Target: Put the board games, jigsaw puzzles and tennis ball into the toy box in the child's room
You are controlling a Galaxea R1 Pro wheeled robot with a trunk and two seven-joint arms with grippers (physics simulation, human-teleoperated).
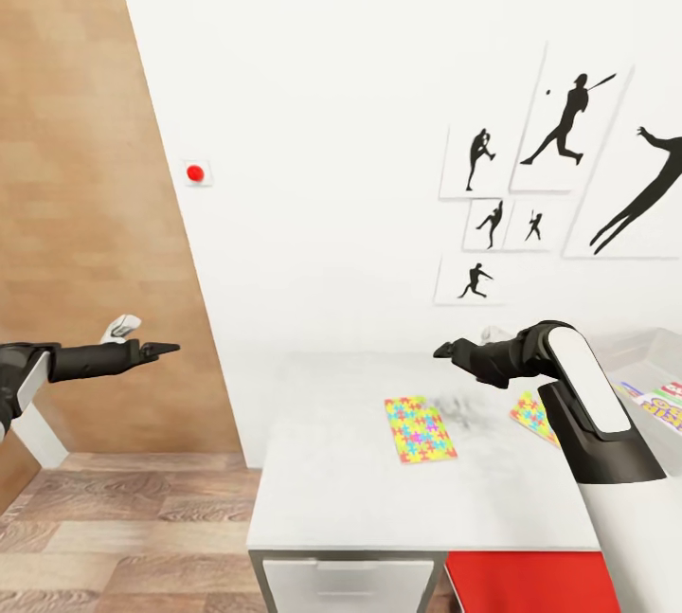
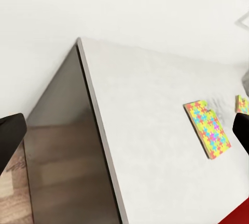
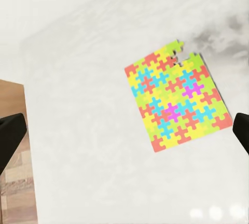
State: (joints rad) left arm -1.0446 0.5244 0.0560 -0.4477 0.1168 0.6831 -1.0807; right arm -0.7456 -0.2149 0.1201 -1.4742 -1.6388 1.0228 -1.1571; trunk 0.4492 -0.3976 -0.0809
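Note:
One jigsaw puzzle (image 1: 419,428) (image 2: 208,129) (image 3: 176,99) lies flat on the pale table (image 1: 332,461). A second jigsaw puzzle (image 1: 529,412) (image 2: 241,103) is half hidden behind my right arm. My right gripper (image 1: 445,350) (image 3: 124,135) hovers open above the table, over the first puzzle, holding nothing. Off the table's left end my left gripper (image 1: 166,348) (image 2: 124,135) hangs open and empty above the floor. The toy box (image 1: 654,352) stands at the far right, and a colourful printed board game (image 1: 663,405) shows in it or beside it. The bed and tennis ball are out of view.
The white wall with baseball silhouette pictures (image 1: 568,120) runs close behind the table, with a red button (image 1: 195,173) on it. A wood-panelled surface (image 1: 85,215) stands at the left. Below the tabletop are a white drawer front (image 1: 350,585) and a red panel (image 1: 526,580).

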